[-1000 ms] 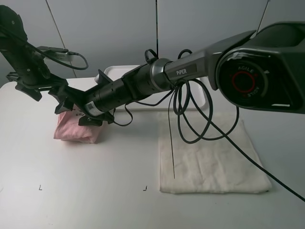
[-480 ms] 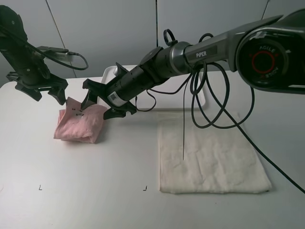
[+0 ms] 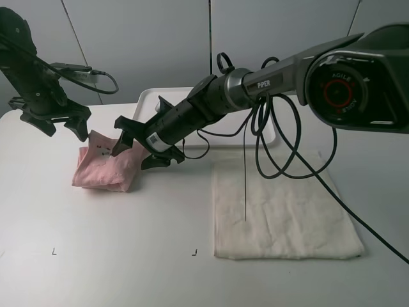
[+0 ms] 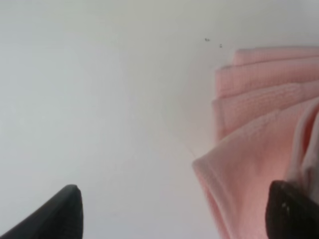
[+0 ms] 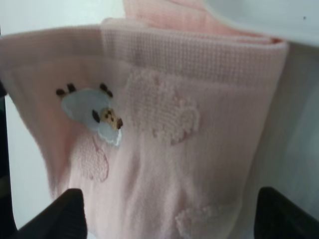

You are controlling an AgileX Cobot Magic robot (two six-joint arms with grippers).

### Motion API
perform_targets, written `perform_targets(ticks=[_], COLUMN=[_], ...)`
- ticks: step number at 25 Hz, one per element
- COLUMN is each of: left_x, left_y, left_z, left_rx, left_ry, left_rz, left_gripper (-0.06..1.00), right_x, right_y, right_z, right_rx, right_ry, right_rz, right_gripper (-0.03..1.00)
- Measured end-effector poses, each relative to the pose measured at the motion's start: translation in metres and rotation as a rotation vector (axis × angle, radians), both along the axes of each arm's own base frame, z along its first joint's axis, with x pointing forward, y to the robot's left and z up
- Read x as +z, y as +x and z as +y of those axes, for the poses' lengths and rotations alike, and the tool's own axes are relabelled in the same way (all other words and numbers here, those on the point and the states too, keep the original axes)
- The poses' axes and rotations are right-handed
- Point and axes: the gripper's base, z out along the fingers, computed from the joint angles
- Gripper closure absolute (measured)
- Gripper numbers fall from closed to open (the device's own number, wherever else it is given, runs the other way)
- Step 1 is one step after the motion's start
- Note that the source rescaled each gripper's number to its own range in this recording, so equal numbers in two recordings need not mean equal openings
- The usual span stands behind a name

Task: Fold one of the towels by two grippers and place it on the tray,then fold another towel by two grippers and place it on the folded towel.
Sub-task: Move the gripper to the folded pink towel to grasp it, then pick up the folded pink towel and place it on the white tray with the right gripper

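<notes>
Now | pink towel (image 3: 102, 171) (folded) between spread right jaws | left jaws released, at its corner

Pink towel (image 5: 164, 149): soft, nubbly matt cloth

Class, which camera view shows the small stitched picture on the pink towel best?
The right wrist view: the stitched picture sits close and sharp on the pink towel, pale blue with dark spots. The exterior high view gives only tiny dark specks; the left wrist view shows folded pink layers, no picture.
</notes>
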Motion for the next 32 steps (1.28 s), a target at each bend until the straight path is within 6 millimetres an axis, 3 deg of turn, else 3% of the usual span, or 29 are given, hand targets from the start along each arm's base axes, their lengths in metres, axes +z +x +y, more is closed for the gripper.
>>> perform_targets(ticks=[7, 10, 14, 16, 18, 25, 29, 32], left_x=[0.000, 0.000, 0.000, 0.000, 0.000, 0.000, 0.000, 0.000], left_y=[0.000, 0.000, 0.000, 0.000, 0.000, 0.000, 0.000, 0.000], left_z=[0.000, 0.000, 0.000, 0.000, 0.000, 0.000, 0.000, 0.000], left_rx=[0.000, 0.000, -0.002, -0.001, -0.001, -0.001, -0.001, -0.001], left_ry=[0.000, 0.000, 0.000, -0.001, -0.001, -0.001, -0.001, -0.001], left_rz=[0.000, 0.000, 0.001, 0.001, 0.002, 0.002, 0.002, 0.002], left_gripper=[0.00, 0.00, 0.00, 0.00, 0.00, 0.00, 0.00, 0.00], right_x=[-0.008, -0.008, -0.009, -0.009, -0.009, -0.004, 0.022, 0.041], right_y=[-0.013, -0.016, -0.014, -0.013, -0.013, -0.012, -0.005, 0.009], right_z=[0.019, 0.023, 0.022, 0.022, 0.022, 0.022, 0.021, 0.009], right_rx=[-0.004, -0.008, -0.017, -0.018, -0.005, 0.022, -0.009, -0.051], right_ry=[-0.024, -0.033, -0.045, -0.048, -0.050, -0.048, -0.030, -0.018], right_rz=[-0.061, -0.082, -0.104, -0.117, -0.135, -0.179, -0.254, -0.300], right_gripper=[0.23, 0.30, 0.58, 0.81, 0.92, 0.92, 0.92, 0.92])
